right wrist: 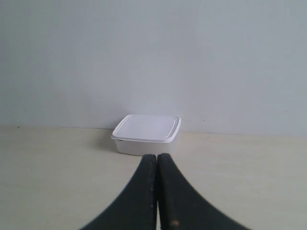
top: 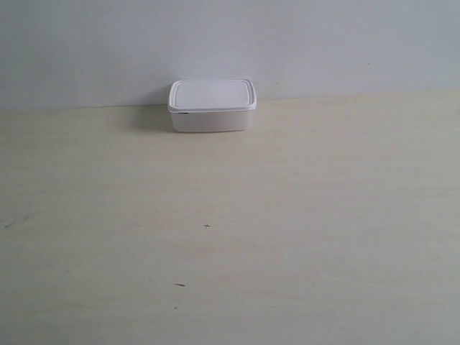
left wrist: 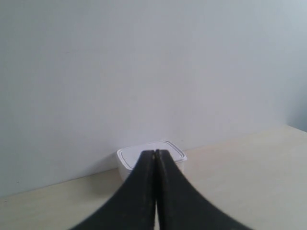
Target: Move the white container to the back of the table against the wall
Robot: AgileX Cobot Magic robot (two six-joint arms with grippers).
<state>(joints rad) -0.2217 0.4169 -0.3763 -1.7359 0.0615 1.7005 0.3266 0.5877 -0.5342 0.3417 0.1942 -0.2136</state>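
Exterior view: the small white rectangular plastic container (top: 212,121) with rounded corners sits upright at the far edge of the pale beige wood-grain table (top: 309,215), at the foot of the plain, smooth grey-white wall (top: 309,43). Its long axis runs along the wall and its flat rimmed lid (top: 212,94) faces up. Tiny dark specks (top: 208,226) dot the matte tabletop. The left gripper (left wrist: 156,152) and right gripper (right wrist: 157,156), black and smoothly curved, have their jaws pressed together on nothing, apart from the container.
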